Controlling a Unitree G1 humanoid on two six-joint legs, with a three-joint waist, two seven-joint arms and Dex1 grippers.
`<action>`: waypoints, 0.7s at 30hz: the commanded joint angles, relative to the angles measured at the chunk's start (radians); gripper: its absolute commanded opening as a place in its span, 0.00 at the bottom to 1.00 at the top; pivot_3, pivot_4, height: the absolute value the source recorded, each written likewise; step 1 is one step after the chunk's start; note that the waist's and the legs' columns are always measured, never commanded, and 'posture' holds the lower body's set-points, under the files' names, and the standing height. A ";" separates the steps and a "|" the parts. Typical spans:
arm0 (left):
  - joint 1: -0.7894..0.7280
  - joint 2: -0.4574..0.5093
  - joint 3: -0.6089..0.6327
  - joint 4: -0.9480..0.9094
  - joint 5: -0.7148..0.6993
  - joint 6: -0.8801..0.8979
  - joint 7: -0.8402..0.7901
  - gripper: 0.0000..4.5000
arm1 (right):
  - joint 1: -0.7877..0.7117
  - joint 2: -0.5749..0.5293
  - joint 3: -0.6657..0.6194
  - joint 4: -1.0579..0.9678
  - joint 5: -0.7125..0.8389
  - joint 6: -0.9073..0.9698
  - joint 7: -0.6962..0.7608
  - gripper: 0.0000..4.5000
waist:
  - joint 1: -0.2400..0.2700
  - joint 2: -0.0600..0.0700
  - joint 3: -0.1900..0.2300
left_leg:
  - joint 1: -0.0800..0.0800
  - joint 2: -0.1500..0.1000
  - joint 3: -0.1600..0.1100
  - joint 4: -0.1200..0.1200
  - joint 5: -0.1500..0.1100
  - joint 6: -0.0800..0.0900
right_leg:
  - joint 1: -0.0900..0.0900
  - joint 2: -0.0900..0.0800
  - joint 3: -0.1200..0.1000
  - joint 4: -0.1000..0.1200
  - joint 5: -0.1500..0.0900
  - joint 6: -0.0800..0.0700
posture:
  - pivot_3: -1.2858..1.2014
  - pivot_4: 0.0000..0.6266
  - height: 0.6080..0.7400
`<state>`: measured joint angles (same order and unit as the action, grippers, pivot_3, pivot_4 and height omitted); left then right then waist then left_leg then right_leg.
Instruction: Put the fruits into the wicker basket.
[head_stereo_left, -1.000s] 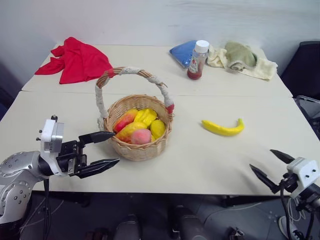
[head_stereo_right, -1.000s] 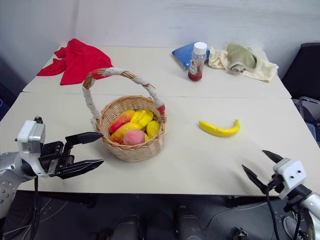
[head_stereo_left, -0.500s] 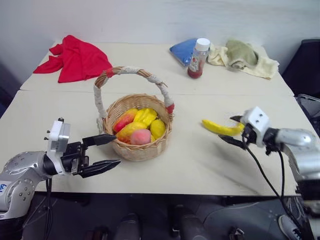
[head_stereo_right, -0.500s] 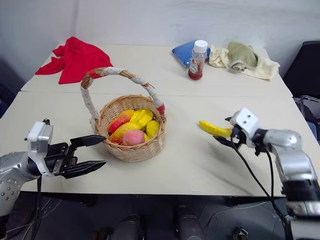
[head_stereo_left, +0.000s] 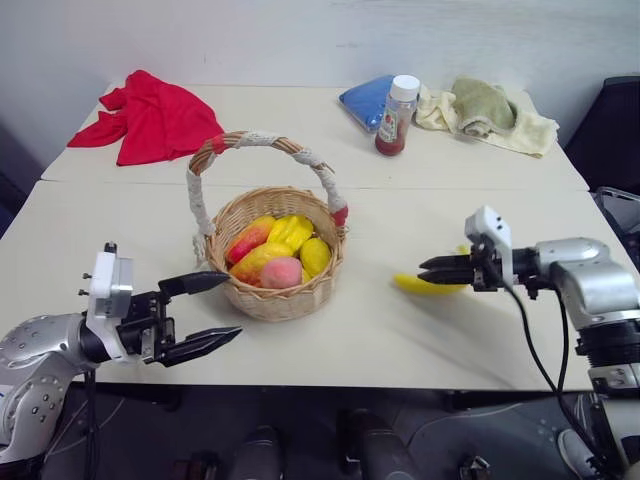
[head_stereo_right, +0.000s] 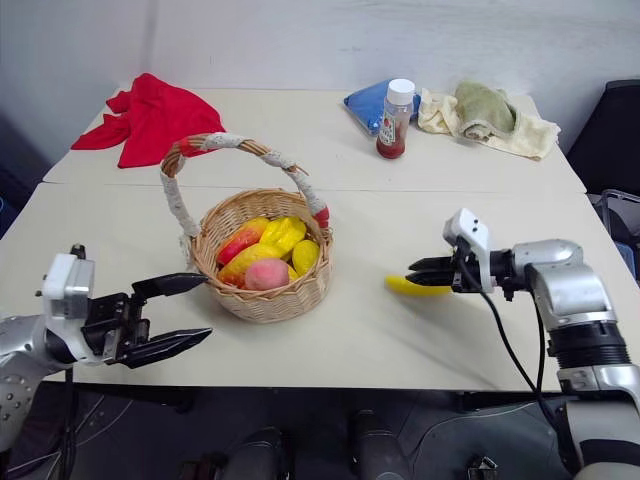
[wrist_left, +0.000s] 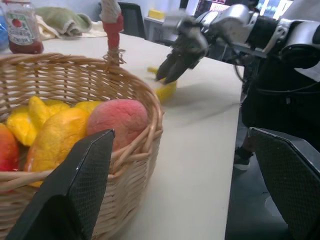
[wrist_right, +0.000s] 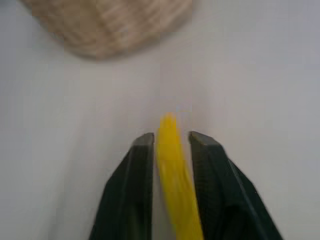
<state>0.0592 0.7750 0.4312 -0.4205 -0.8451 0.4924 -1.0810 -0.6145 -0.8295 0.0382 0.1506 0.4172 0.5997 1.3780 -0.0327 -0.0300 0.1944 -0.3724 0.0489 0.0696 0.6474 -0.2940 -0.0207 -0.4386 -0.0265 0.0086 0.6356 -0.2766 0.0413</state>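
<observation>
The wicker basket (head_stereo_left: 281, 301) stands left of the table's centre with a mango (head_stereo_left: 260, 263), a pink peach (head_stereo_left: 283, 272) and yellow pieces inside. A yellow banana (head_stereo_left: 416, 286) is to its right, low over the table. My right gripper (head_stereo_left: 426, 270) points left toward the basket and is shut on it. In the right wrist view the banana (wrist_right: 173, 175) is pinched between the two fingers, with the basket (wrist_right: 107, 25) ahead. My left gripper (head_stereo_left: 232, 304) hangs open by the basket's near left side, holding nothing.
At the back of the table lie a red cloth (head_stereo_left: 155, 116), a blue pouch (head_stereo_left: 364, 101), a red-filled bottle with a white cap (head_stereo_left: 396, 118) and a beige and green towel (head_stereo_left: 486, 115). A seam runs across the table behind the basket.
My right gripper came from over the table's front right corner, swung left to the banana and shut on it. The banana has shifted left toward the basket. The left gripper stayed put.
</observation>
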 joint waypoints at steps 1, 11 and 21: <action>0.034 0.003 0.042 -0.017 -0.003 -0.019 0.003 1.00 | 0.003 -0.049 -0.027 -0.245 0.158 0.176 0.044 0.01 | 0.001 0.000 0.000 | 0.000 0.000 -0.001 0.000 0.000 0.000 | 0.000 0.000 -0.001 0.000 0.000 -0.001 | 0.52 0.24 1.00; 0.083 -0.004 0.082 -0.031 -0.011 -0.022 0.031 1.00 | -0.026 0.006 0.019 -0.413 0.168 0.132 -0.060 0.08 | 0.008 -0.001 0.000 | 0.000 0.000 -0.001 0.001 0.000 -0.001 | 0.000 -0.001 -0.001 0.000 -0.001 -0.002 | 0.52 0.24 1.00; 0.075 -0.006 0.049 -0.042 0.002 -0.039 0.020 1.00 | 0.022 -0.202 0.174 -0.091 -0.245 -0.335 0.004 0.79 | 0.000 -0.001 0.000 | -0.003 -0.001 0.002 0.001 -0.002 0.003 | 0.000 -0.001 0.000 -0.008 0.000 0.000 | 0.52 0.24 1.00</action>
<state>0.1355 0.7659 0.4820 -0.4251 -0.8438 0.4742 -1.0535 -0.5720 -1.0284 0.2036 0.0194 0.2292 0.3514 1.3940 -0.0332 -0.0312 0.1940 -0.3746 0.0476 0.0724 0.6481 -0.2960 -0.0181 -0.4383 -0.0268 0.0090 0.6282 -0.2764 0.0418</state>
